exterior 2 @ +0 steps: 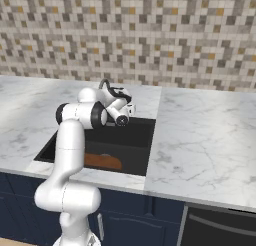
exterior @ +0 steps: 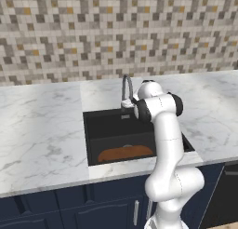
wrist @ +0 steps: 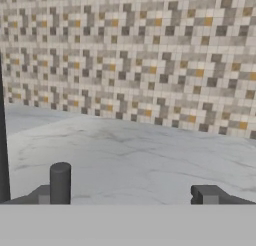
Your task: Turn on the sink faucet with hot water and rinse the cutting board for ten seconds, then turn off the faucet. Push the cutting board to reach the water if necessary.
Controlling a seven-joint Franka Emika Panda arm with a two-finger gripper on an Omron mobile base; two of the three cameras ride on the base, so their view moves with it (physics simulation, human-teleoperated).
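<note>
From my base cameras the cutting board (exterior: 125,153) lies at the front of the sink (exterior: 107,125), and the faucet (exterior: 127,87) arches beside my wrist. The hand camera shows the gripper (wrist: 132,190) spread wide, holding nothing, facing marble counter (wrist: 130,150) and tiled wall (wrist: 135,55).

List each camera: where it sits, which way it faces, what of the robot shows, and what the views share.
Left base view: behind-left, facing forward and down at the sink; arm rises lower right.
Right base view: behind-right, facing the same sink; arm rises lower left.
Hand view: on the hand, facing the counter and the tiled wall; open gripper at the bottom.
Both base views share the cutting board and the sink faucet.
</note>
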